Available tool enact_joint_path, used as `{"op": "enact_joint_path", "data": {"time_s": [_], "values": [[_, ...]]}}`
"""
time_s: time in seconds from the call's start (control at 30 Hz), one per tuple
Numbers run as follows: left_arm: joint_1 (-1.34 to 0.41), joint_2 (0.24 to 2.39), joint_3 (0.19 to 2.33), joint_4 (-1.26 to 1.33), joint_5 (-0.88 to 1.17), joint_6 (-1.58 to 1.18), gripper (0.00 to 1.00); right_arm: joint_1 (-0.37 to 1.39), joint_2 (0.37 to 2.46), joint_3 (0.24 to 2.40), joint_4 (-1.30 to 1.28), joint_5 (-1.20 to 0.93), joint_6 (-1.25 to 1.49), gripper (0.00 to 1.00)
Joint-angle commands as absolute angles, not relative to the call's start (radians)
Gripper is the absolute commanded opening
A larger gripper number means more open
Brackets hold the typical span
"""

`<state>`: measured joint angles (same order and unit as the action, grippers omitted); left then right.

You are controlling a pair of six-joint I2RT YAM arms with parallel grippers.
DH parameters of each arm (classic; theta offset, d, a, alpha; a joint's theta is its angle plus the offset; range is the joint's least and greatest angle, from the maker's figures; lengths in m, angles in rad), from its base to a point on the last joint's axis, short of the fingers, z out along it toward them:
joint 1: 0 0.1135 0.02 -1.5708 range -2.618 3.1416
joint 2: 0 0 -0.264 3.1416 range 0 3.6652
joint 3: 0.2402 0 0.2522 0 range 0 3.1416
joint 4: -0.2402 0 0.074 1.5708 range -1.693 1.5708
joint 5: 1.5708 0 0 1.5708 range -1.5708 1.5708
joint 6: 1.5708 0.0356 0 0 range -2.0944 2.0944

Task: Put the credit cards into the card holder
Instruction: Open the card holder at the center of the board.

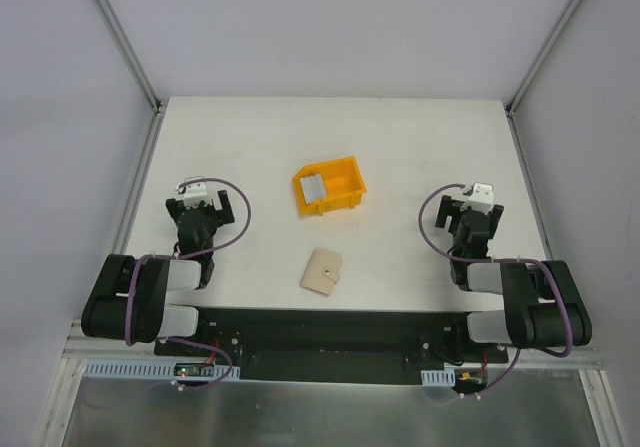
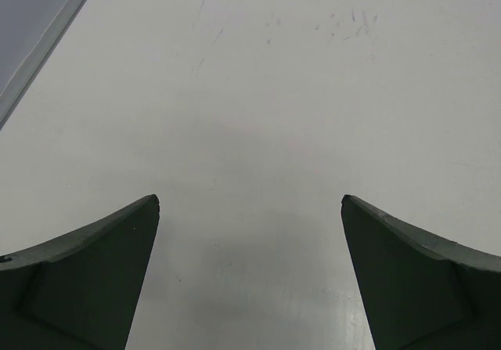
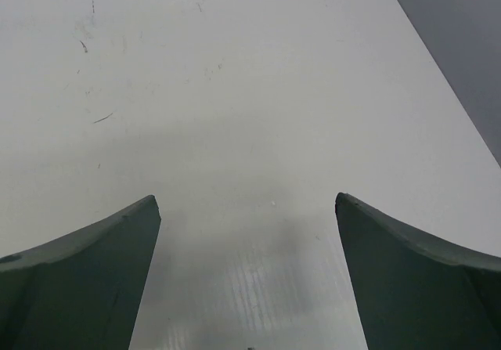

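Note:
The credit cards (image 1: 314, 188) show as a silvery stack lying inside a yellow bin, in the top view only. The card holder (image 1: 322, 270), a beige folded wallet with a small snap, lies shut on the table in front of the bin, between the two arms. My left gripper (image 1: 200, 205) rests low at the table's left side, well away from both. Its jaws stand open over bare white table (image 2: 250, 201). My right gripper (image 1: 470, 212) sits at the right side, open too, with only table between its fingers (image 3: 246, 200).
The yellow bin (image 1: 347, 181) stands at the table's middle, slightly tilted. Grey walls with metal rails (image 1: 150, 97) close in the table on both sides and at the back. The arms' bases sit on a black bar (image 1: 320, 332) at the near edge.

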<state>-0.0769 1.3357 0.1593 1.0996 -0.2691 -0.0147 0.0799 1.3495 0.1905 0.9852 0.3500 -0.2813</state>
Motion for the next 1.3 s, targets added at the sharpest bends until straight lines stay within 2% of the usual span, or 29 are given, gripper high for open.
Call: {"op": "enact_joint_path", "data": {"time_s": [0.0, 0.07, 0.13, 0.2, 0.33, 0.43, 0.6, 0.7, 0.83, 1.0, 1.1, 1.13, 1.2, 1.27], "values": [[-0.067, 1.336, 0.176, 1.121, -0.272, -0.025, 0.99, 0.092, 1.324, 0.213, 1.026, 0.379, -0.279, 0.96], [-0.067, 1.339, 0.176, 1.121, -0.272, -0.025, 0.99, 0.1, 1.278, 0.204, 1.017, 0.341, -0.305, 0.96], [-0.067, 1.338, 0.176, 1.121, -0.27, -0.025, 0.99, 0.129, 1.153, 0.227, 0.868, 0.403, -0.307, 0.96], [-0.067, 1.339, 0.176, 1.121, -0.272, -0.025, 0.99, 0.127, 1.033, 0.337, 0.545, 0.448, -0.243, 0.96], [-0.069, 1.329, 0.17, 1.135, -0.287, -0.025, 0.99, 0.127, 0.89, 0.52, 0.075, 0.447, -0.071, 0.96], [-0.072, 1.292, 0.19, 1.074, -0.253, -0.009, 0.99, 0.127, 0.757, 0.488, 0.028, 0.29, -0.002, 0.96], [-0.107, 1.112, 0.474, 0.408, -0.501, -0.171, 0.99, 0.12, 0.559, 0.381, 0.005, 0.218, 0.236, 0.96], [-0.106, 1.022, 0.538, 0.197, -0.453, -0.302, 0.99, 0.118, 0.476, 0.359, 0.018, 0.134, 0.245, 0.96], [-0.106, 0.904, 0.511, 0.166, -0.255, -0.342, 0.99, 0.118, 0.509, 0.431, -0.062, 0.038, 0.224, 0.96], [-0.106, 0.786, 0.485, 0.13, -0.039, -0.426, 0.99, 0.12, 0.695, 0.584, -0.294, -0.041, 0.21, 0.96], [-0.106, 0.776, 0.465, 0.121, 0.122, -0.488, 0.99, 0.13, 0.732, 0.563, -0.241, -0.162, 0.23, 0.99], [-0.106, 0.784, 0.457, 0.115, 0.158, -0.512, 0.98, 0.135, 0.732, 0.536, -0.185, -0.231, 0.23, 0.94], [-0.106, 0.805, 0.453, 0.091, 0.243, -0.52, 0.87, 0.141, 0.748, 0.52, -0.143, -0.297, 0.251, 0.86], [-0.106, 0.811, 0.431, 0.089, 0.246, -0.531, 0.82, 0.155, 0.781, 0.534, -0.143, -0.333, 0.279, 0.8]]}}
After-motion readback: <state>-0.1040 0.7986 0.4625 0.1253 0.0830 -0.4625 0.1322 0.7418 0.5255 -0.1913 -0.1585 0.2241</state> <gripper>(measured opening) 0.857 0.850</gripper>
